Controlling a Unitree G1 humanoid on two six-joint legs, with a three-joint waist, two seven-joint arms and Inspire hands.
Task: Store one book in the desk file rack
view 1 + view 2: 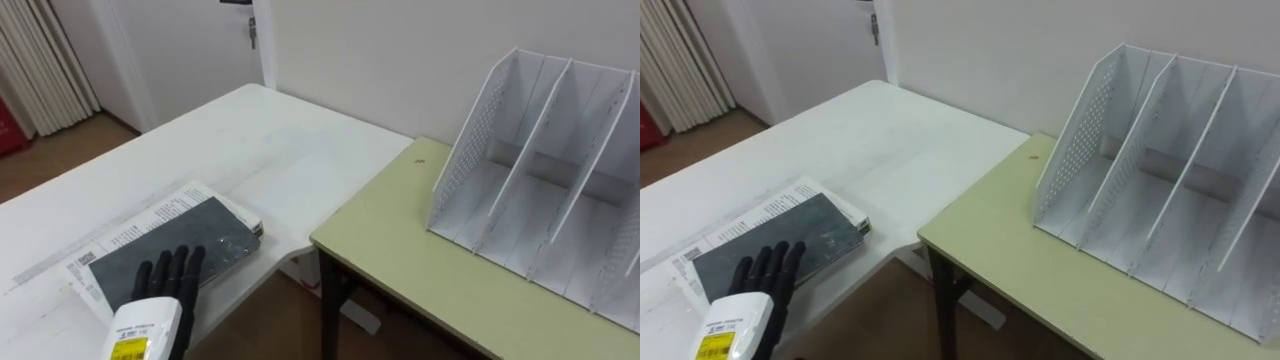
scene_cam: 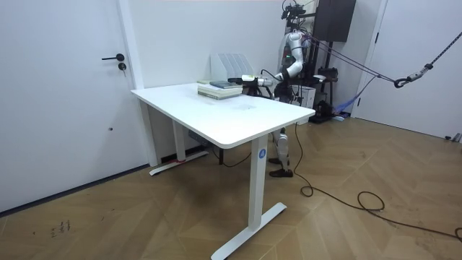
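On the white table (image 1: 260,140), the left hand (image 1: 165,280) rests straight, spread fingers on the book (image 1: 215,235), which points to 2 o'clock, toward the rack (image 1: 540,170).

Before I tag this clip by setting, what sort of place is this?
Probably an office or study room: a white desk with stacked books, a white file rack on a green-topped table, and wood flooring.

The book (image 1: 170,250) lies on the table (image 1: 250,150), left of the file rack (image 1: 465,150) standing on the green-topped table.
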